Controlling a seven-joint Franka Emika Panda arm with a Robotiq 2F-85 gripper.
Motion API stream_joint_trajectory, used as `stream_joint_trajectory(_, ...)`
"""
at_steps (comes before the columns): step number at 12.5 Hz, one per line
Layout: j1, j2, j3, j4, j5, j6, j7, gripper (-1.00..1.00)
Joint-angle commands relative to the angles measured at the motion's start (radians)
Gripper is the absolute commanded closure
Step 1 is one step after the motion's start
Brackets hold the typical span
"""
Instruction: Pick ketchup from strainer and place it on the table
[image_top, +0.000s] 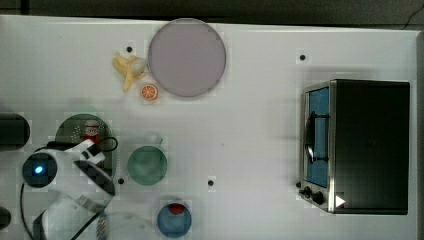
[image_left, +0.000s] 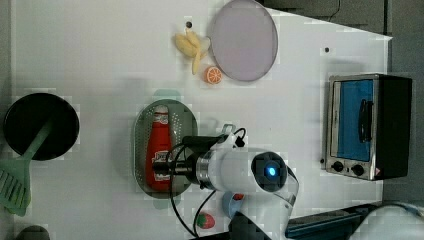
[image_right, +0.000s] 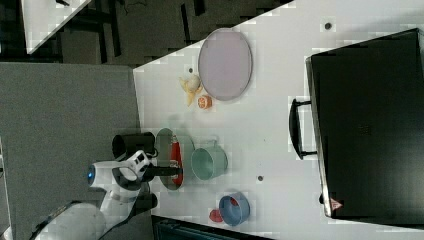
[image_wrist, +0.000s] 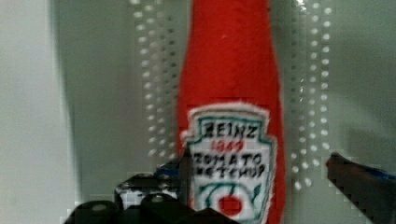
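Note:
The ketchup (image_left: 159, 145), a red bottle with a white label, lies flat in the pale green strainer (image_left: 187, 125) near the left view's lower middle. In the wrist view the ketchup (image_wrist: 229, 93) rests on the perforated strainer (image_wrist: 303, 93) bottom. My gripper (image_left: 160, 172) is above the strainer, open, over the bottle's labelled lower body. One finger hangs over the label's side, the other finger (image_wrist: 359, 179) stands apart from the bottle. In the top view the ketchup (image_top: 92, 131) peeks out past my wrist, in the strainer.
A round green cup (image_top: 147, 165) stands right beside the strainer, a blue bowl (image_top: 174, 219) beyond it. A black pot (image_left: 40, 125) with a green spatula (image_left: 15, 185) is on the strainer's other side. Plate (image_top: 186, 56), banana (image_top: 127, 67), orange slice (image_top: 148, 92) and toaster oven (image_top: 357, 145) lie farther off.

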Motion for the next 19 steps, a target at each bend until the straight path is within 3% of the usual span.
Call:
stream_joint_trajectory(1, 0.018, 0.039, -0.016, 0.061, -0.064, 0.038, 0.091, -1.00)
stream_joint_trajectory(4, 0.050, 0.094, -0.046, 0.091, -0.087, 0.034, 0.130, -0.91)
stream_joint_trajectory(7, 0.069, 0.098, -0.063, 0.096, -0.088, 0.038, 0.131, -0.21)
stream_joint_trajectory(12, 0.060, 0.058, -0.033, 0.093, -0.086, 0.015, 0.131, -0.19)
stream_joint_trajectory(15, 0.019, -0.047, 0.048, 0.102, -0.063, -0.052, 0.131, -0.19)
stream_joint_trajectory(19, -0.043, -0.204, 0.134, 0.185, 0.174, -0.273, 0.117, -0.19)
